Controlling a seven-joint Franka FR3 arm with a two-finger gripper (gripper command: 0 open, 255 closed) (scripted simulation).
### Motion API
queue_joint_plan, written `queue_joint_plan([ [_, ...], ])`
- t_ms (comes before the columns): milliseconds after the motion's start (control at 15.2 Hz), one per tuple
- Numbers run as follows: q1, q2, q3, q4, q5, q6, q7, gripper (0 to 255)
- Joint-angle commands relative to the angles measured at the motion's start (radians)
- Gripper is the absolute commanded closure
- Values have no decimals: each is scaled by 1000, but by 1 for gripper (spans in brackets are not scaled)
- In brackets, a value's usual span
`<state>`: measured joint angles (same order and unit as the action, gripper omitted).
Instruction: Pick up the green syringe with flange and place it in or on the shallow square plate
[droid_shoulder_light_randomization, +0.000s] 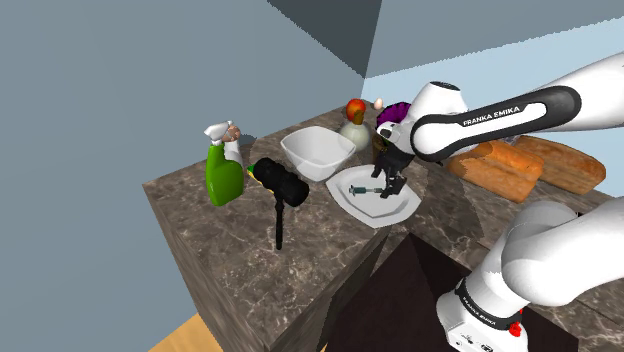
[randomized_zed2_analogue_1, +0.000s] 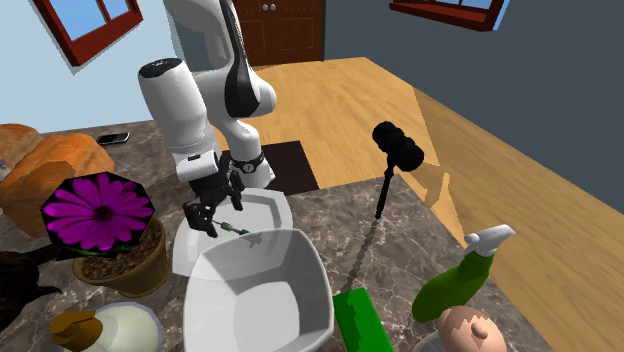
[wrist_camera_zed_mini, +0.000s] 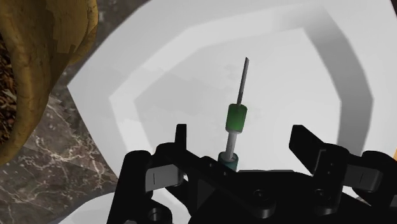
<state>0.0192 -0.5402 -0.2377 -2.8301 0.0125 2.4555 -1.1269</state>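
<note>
Two black fingers on the all-black hand, wide apart and clamped on nothing. Hanging low over the shallow white square plate on the dark marbled stone bench. Right between those fingers, touching neither one: the thin syringe with the green middle band and grey needle. Lying flat on the inside of the plate, needle end pointing away from the hand, thick ringed end tucked close under the palm. Looks put down already, so likely near the end of the job. Could still go wrong, though. Lifting crooked or sliding sideways might catch the thick end with a finger and flick the syringe across the smooth plate. Might even send it over the low rim, with so little wall to stop a round thing from rolling. Closing by mistake would grab the syringe right back up. Swinging wide on the way out might bump the brown flower pot with the purple flower, just beside the plate, or the deep white bowl near it. Best guess: go straight up, fingers apart, slow until well clear of everything.
</note>
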Motion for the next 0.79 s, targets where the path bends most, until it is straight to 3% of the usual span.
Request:
queue_joint_plan([
  [0,-8,-34,5,12,-7,-47,5,0],
  [198,-26,-117,16,56,-20,-173,15,0],
  [726,-26,-117,16,56,-20,-173,15,0],
])
